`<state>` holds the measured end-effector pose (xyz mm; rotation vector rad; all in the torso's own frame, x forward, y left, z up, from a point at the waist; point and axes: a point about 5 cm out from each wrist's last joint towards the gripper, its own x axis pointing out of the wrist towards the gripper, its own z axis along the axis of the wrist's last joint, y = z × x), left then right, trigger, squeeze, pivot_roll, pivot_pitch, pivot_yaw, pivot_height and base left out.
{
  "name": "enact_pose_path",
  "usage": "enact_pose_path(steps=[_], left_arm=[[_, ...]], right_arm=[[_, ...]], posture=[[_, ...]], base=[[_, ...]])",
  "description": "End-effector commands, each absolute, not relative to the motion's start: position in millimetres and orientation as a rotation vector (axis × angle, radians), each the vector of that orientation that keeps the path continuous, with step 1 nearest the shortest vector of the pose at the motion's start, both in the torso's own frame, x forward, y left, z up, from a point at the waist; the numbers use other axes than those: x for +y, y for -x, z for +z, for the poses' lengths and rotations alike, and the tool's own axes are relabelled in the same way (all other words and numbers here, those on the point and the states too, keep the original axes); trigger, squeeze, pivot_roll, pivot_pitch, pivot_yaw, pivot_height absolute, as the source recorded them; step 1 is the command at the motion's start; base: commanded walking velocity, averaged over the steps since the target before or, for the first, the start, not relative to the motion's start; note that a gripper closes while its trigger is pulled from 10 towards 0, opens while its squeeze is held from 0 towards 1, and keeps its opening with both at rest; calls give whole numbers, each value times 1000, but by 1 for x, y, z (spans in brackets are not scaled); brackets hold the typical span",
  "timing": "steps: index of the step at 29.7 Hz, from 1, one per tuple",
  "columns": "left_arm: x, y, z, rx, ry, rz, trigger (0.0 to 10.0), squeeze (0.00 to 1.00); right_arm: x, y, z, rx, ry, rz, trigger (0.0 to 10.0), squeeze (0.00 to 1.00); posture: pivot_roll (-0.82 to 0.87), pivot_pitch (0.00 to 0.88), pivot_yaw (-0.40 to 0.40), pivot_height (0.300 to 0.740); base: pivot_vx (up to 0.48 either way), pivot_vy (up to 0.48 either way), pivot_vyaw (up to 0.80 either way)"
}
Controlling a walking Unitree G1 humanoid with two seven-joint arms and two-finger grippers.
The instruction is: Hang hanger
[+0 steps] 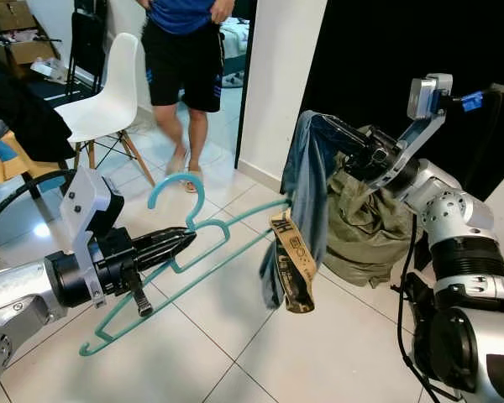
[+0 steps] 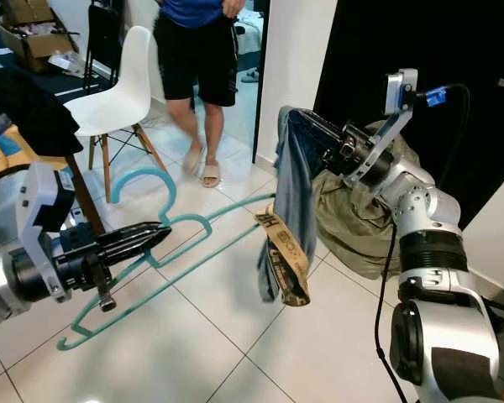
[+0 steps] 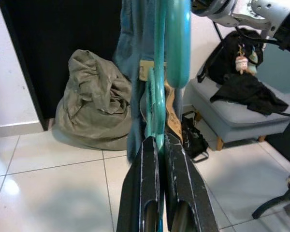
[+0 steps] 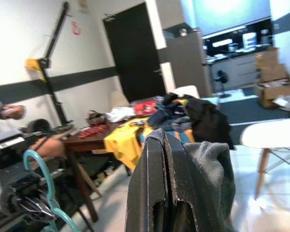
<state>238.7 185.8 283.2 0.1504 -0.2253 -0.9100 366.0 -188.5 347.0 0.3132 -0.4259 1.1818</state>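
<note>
Left gripper (image 1: 181, 242): it was held low in front of the robot, and its two black fingers (image 3: 146, 188) were pressed together on the teal hanger (image 1: 203, 252), at the neck below the hook.

Hanger position: the hanger was kept nearly upright above the tiled floor (image 1: 235, 344), with its hook (image 1: 178, 191) pointing up and away from the robot. One arm of the hanger was directed toward the hanging garment, and its tip appeared to reach the cloth; whether it was already inside the cloth could not be told.

Right gripper (image 1: 323, 126): it was raised high on the right side, and its fingers (image 4: 159, 179) were closed on the upper edge of the blue jeans (image 1: 307, 189).

Jeans: they hung down freely from this grip, with a brown patch (image 1: 292, 260) showing low on the cloth. They were probably held up in this way so that the fabric was stretched by its own weight and the hanger could be passed into it.

Judged step: the garment was being put on the hanger; the hanging itself was not yet done, and no rail could be made out.

Surroundings: an olive cloth bundle (image 1: 365, 227) lay behind the jeans against a dark wall. A person (image 1: 185, 75) stood near a white chair (image 1: 109, 96), well apart from both arms.
</note>
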Motion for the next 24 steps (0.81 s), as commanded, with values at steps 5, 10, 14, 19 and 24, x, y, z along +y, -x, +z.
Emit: enact_pose_path(steps=[5,10,14,19,24], left_arm=[[187,-229,282,-211,-147,-928,10000,0],[181,-227,277,-207,-124,-941,10000,0],[178,-229,273,-207,-117,-947,10000,0],[172,-239,280,-258,-120,-953,10000,0],[169,-243,290,-311,-125,-945,10000,0]], right_arm=[[-193,-367,341,-411,-304,1148,10000,0],[-185,-368,340,-408,-310,1165,10000,0],[-185,-365,350,-438,-322,1182,10000,0],[-183,-362,354,-446,-311,1199,10000,0],[-183,-366,345,-417,-281,1158,10000,0]], posture=[[49,195,-105,740],[43,196,-104,740],[37,196,-111,740],[29,192,-112,740],[24,185,-113,740]], base=[[0,0,0],[0,0,0],[0,0,0],[0,0,0],[0,0,0]])
